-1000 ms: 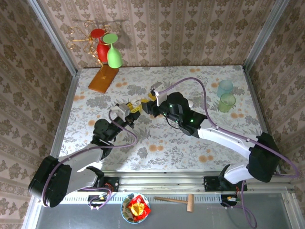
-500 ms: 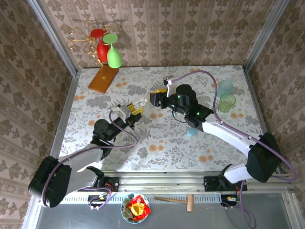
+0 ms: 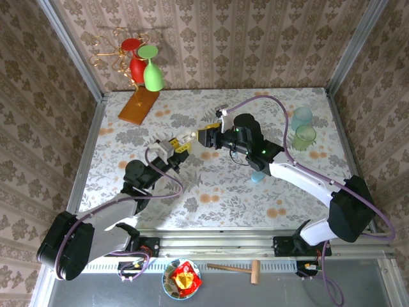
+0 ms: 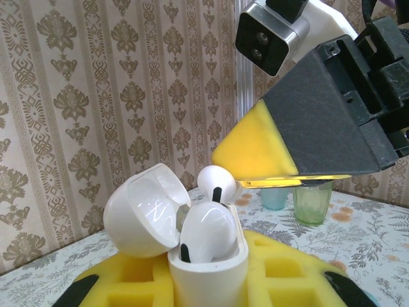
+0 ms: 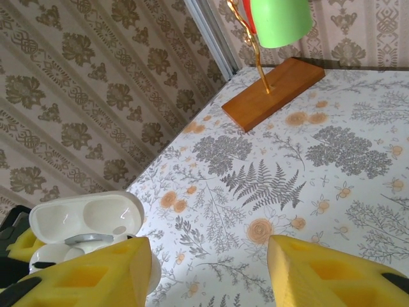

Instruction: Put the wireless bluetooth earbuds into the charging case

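Observation:
My left gripper [image 4: 208, 289] is shut on the white charging case [image 4: 206, 276], held upright with its lid [image 4: 142, 211] swung open to the left. One white earbud [image 4: 208, 231] sits in the near socket. A second earbud [image 4: 216, 183] stands higher at the far side of the case. My right gripper [image 5: 208, 275] is open with nothing between its yellow fingers [image 5: 86, 275]. One of its fingertips [image 4: 259, 150] hovers just above and right of the far earbud; I cannot tell whether they touch. From above, both grippers [image 3: 174, 146] [image 3: 208, 136] meet mid-table.
Two translucent cups [image 3: 302, 116] [image 3: 305, 137] stand at the far right. A small light-blue item [image 3: 257, 177] lies by the right forearm. A wooden base [image 3: 138, 105] with a green glass [image 3: 152, 75] and a red one stands at the far left corner.
The right gripper drew back from the case toward the far right, then eased back a little toward it. The left gripper kept the case still.

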You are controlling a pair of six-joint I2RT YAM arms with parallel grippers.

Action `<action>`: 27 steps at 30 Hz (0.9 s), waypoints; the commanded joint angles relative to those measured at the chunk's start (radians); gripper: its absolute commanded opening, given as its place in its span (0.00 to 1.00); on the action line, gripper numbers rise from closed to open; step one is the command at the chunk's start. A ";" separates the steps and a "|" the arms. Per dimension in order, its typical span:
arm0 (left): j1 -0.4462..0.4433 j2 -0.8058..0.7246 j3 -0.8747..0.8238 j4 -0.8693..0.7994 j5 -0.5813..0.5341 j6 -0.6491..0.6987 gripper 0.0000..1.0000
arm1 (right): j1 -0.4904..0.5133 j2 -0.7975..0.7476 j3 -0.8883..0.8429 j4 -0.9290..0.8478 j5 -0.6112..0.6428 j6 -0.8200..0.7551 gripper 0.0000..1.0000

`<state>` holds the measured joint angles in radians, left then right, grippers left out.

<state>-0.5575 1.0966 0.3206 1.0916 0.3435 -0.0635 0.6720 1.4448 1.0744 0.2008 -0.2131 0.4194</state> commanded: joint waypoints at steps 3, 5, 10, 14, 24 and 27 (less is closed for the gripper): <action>-0.001 -0.011 0.032 0.032 -0.017 -0.027 0.00 | 0.006 0.009 0.020 -0.009 -0.056 0.002 0.51; -0.001 -0.011 0.034 0.033 -0.017 -0.027 0.00 | 0.006 0.008 0.023 -0.014 -0.061 0.001 0.51; -0.001 -0.010 0.036 0.034 -0.012 -0.031 0.00 | 0.007 0.013 0.031 -0.038 -0.063 -0.003 0.51; -0.001 -0.005 0.036 0.037 -0.009 -0.032 0.00 | 0.013 0.021 0.045 -0.046 -0.079 -0.011 0.52; -0.001 0.007 0.038 0.049 -0.002 -0.039 0.00 | 0.024 0.035 0.065 -0.053 -0.094 -0.026 0.52; -0.001 0.008 0.038 0.053 0.000 -0.041 0.00 | 0.027 0.042 0.071 -0.056 -0.096 -0.030 0.53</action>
<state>-0.5568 1.1004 0.3214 1.0863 0.3321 -0.0834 0.6899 1.4654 1.1042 0.1738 -0.2810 0.4149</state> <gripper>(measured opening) 0.196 0.524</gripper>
